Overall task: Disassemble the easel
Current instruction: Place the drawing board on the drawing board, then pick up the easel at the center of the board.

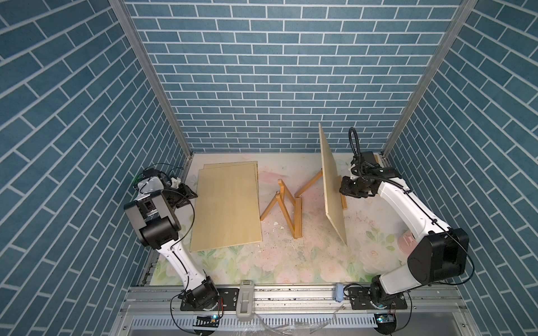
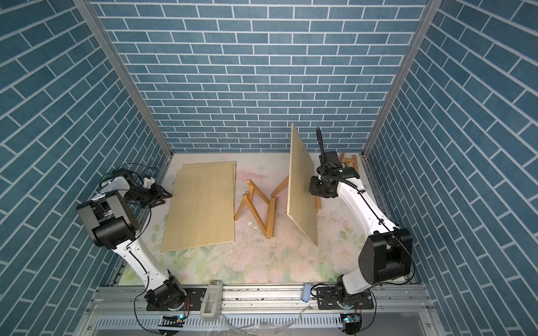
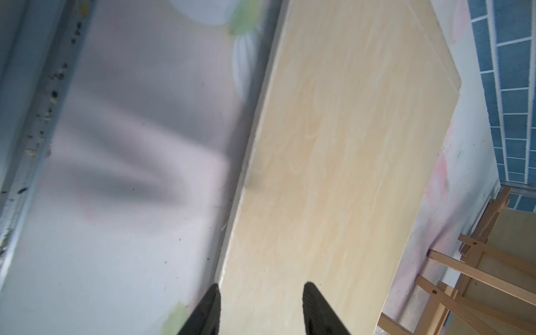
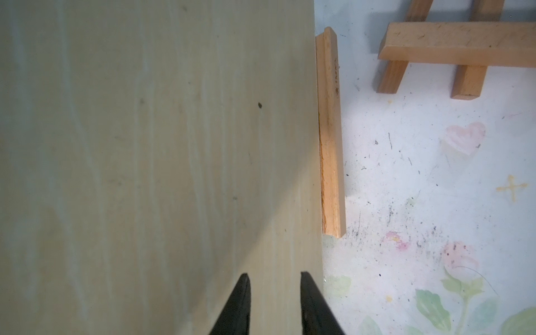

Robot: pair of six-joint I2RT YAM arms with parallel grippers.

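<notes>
Your left hand [image 3: 261, 285], fingers apart, hovers over the edge of the flat boards [image 1: 227, 209] at the table's [image 1: 291, 261] left, while your right hand [image 4: 274, 274], narrowly apart and empty, faces the upright board [image 1: 333, 189] propped on the easel [image 1: 298, 218] mid-table.

The walls [image 1: 276, 72] show a blue brick pattern with white joints. The table [image 1: 291, 261] is pale, printed with pink roses and green leaves. The flat board [image 1: 227, 206] and upright board [image 1: 333, 186] are blond with faint grain. The easel frame [image 1: 299, 218] is honey-tan. The left arm [image 1: 177, 256] and right arm [image 1: 407, 209] are white with black joints.
</notes>
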